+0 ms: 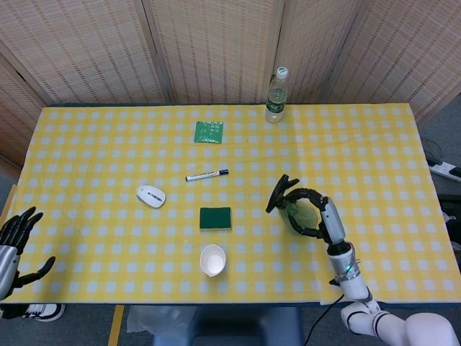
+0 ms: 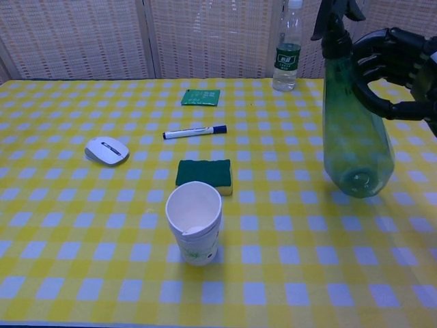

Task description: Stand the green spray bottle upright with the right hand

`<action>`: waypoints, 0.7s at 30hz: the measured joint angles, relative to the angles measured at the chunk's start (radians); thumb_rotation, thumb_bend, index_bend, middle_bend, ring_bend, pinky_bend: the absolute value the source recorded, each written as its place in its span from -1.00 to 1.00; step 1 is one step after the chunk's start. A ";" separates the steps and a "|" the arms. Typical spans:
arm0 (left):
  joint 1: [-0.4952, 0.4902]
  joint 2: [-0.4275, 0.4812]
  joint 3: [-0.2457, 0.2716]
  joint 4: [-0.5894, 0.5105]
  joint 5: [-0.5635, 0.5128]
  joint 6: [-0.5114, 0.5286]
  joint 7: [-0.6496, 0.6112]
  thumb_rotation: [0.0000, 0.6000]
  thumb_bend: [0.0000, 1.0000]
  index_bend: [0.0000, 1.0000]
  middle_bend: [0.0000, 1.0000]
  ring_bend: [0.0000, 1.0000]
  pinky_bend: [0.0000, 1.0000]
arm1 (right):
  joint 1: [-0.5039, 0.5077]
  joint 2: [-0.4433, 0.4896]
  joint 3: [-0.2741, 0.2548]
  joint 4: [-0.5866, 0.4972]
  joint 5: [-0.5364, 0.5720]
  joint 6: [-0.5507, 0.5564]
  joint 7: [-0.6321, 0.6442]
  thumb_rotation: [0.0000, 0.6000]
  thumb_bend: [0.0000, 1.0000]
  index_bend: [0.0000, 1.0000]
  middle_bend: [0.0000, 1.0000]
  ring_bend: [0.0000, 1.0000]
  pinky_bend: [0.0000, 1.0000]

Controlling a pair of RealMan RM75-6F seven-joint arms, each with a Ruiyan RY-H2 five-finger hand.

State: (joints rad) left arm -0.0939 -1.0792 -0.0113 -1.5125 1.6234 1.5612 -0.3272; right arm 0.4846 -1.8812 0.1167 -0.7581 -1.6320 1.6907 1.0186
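Observation:
The green spray bottle (image 2: 354,130) is upright at the right of the yellow checked table (image 1: 108,144), its black nozzle (image 2: 333,17) on top and its base low over the cloth. From above, the bottle (image 1: 297,210) shows right of the sponge. My right hand (image 2: 395,63) holds its upper body from the right, fingers (image 1: 308,194) curled around it. My left hand (image 1: 14,241) hangs open over the table's front left corner and holds nothing.
A clear water bottle (image 1: 276,95) stands at the far edge. A green packet (image 1: 209,132), a marker (image 1: 207,174), a white mouse (image 1: 151,195), a green sponge (image 1: 215,218) and a paper cup (image 1: 213,259) lie left of the spray bottle.

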 measured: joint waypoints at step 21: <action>-0.009 -0.005 0.006 -0.012 -0.013 -0.027 0.039 1.00 -0.29 -1.00 -0.97 -0.86 -1.00 | -0.072 -0.157 0.018 0.347 0.061 0.059 0.257 1.00 -0.12 -0.15 0.13 0.14 -0.13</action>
State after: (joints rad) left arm -0.1029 -1.0837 -0.0058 -1.5247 1.6103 1.5339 -0.2879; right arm 0.4129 -2.0380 0.1352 -0.4109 -1.5713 1.7497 1.2757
